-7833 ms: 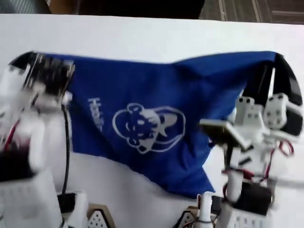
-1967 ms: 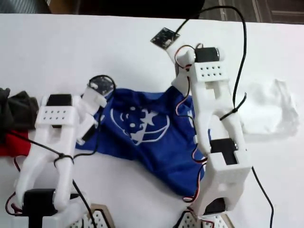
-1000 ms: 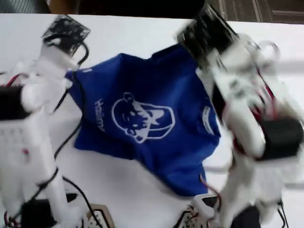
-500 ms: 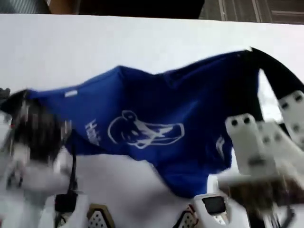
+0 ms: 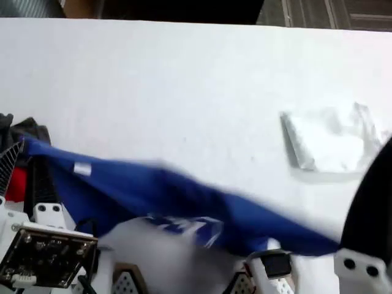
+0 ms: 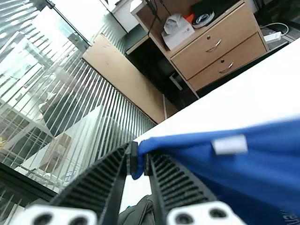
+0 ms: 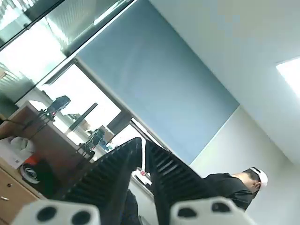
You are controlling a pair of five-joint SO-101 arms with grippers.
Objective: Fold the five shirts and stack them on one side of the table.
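Blue shirt [image 5: 184, 196], blurred, is stretched over the bench's [image 5: 184, 79] near edge, its right end hidden. Left hand [image 6: 138, 161] is clamped on its corner. Right hand [image 7: 143, 147] is closed; whether it holds cloth cannot be told. Crumpled white plastic bag lies near the right edge, and dark clothes [image 5: 24, 130] at the left edge are cut off.

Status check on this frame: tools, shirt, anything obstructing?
Left tool shut on corner of blue cloth shirt. Right tool shut, grip on cloth unseen. Shirt stretched across near side of table. Crumpled white plastic bag right, dark clothes left, both clear.
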